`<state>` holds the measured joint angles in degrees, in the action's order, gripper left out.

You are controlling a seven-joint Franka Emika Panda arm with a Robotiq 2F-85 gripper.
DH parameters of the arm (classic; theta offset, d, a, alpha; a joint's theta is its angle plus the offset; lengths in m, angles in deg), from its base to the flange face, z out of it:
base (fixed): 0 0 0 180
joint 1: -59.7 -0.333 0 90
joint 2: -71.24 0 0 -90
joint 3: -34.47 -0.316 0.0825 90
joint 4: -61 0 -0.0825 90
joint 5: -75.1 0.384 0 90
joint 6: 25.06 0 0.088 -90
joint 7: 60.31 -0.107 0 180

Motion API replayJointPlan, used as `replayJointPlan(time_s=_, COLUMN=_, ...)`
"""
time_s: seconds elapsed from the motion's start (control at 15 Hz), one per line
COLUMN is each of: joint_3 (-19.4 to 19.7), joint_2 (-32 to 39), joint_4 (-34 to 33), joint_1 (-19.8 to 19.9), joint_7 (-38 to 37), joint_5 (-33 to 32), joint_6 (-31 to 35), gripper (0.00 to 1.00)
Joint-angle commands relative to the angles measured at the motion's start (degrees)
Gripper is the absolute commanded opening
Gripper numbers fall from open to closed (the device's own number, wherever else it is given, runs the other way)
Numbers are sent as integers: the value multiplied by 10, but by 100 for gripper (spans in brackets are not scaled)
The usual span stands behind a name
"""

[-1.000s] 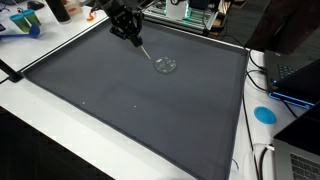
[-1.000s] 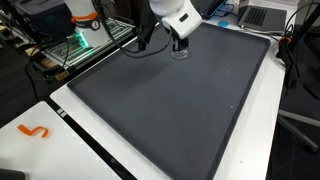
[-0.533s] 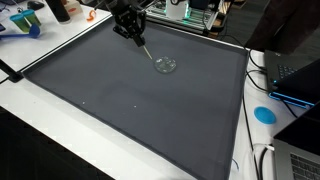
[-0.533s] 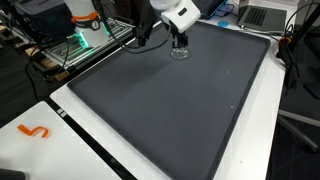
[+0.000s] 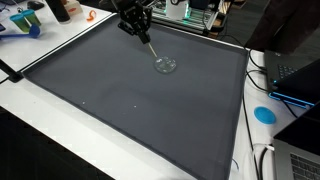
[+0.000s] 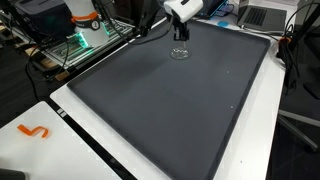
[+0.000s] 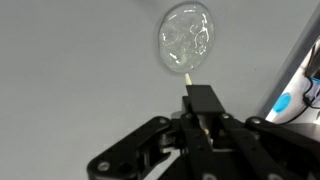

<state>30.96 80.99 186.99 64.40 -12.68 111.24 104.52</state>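
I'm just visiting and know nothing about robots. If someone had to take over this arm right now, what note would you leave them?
Gripper: shut on a thin pale stick, held clear of the grey mat.
Things: a small clear blob of gel or liquid lies on the mat. The stick's tip points at the blob's near edge, and I cannot tell whether they touch.
Done: stick gripped and off the mat.
Left: stick not yet set down or released.

Mat (image 5: 130, 105) looks like dark grey matt fabric or rubber, fine-grained, zero shine. Blob (image 7: 186, 38) is clear and glossy, gel or liquid, can't tell which. Gripper (image 7: 203, 105) is matt black plastic, pinching a pale stick (image 7: 188, 73) that looks wooden. Table (image 5: 40, 140) is smooth white.
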Motion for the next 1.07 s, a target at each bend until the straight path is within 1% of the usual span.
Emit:
replayJointPlan(time_s=0.0, joint_3=3, joint_2=-25, joint_4=15, joint_1=-22, joint_7=-69, joint_5=-42, joint_6=7, gripper=3)
replayJointPlan(time_s=0.47, joint_3=-3, joint_2=-47, joint_4=2, joint_1=-52, joint_7=-224, joint_5=-160, joint_6=-10, gripper=3)
replayJointPlan(time_s=0.67, joint_3=-6, joint_2=-58, joint_4=-3, joint_1=-62, joint_7=-280, joint_5=-200, joint_6=-18, gripper=3)
replayJointPlan(time_s=1.0, joint_3=-14, joint_2=-75, joint_4=-20, joint_1=-80, joint_7=-350, joint_5=-251, joint_6=-41, gripper=3)
